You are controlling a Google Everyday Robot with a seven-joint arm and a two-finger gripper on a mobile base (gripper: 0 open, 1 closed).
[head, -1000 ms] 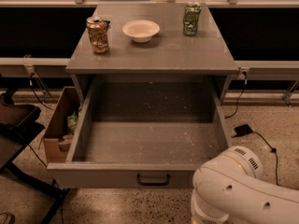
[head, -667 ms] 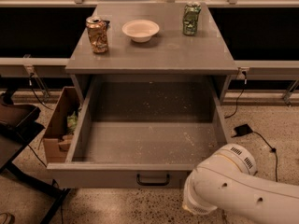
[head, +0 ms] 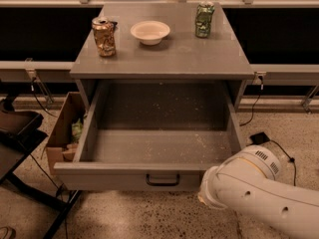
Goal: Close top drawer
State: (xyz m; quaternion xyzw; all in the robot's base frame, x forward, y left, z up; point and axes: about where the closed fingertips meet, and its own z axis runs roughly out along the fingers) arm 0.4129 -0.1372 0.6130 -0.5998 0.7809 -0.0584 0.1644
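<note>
The top drawer (head: 159,148) of the grey cabinet is pulled far out. Its inside is empty, with a pale-speckled floor. Its front panel (head: 104,177) faces me and carries a small dark loop handle (head: 162,179) at centre. My white arm (head: 254,190) enters from the lower right, and its rounded end sits just right of the drawer's front right corner. The gripper itself does not show; it is hidden behind or below the arm.
The cabinet top (head: 164,54) holds a crumpled brown can (head: 103,36), a white bowl (head: 150,32) and a green can (head: 204,19). A cardboard box (head: 64,133) stands left of the drawer. A dark chair or stand (head: 20,148) is at far left. Cables and a black plug (head: 259,137) lie right.
My arm has moved left and forward along the bottom right, closer to the drawer's front right corner. The drawer has moved in a little.
</note>
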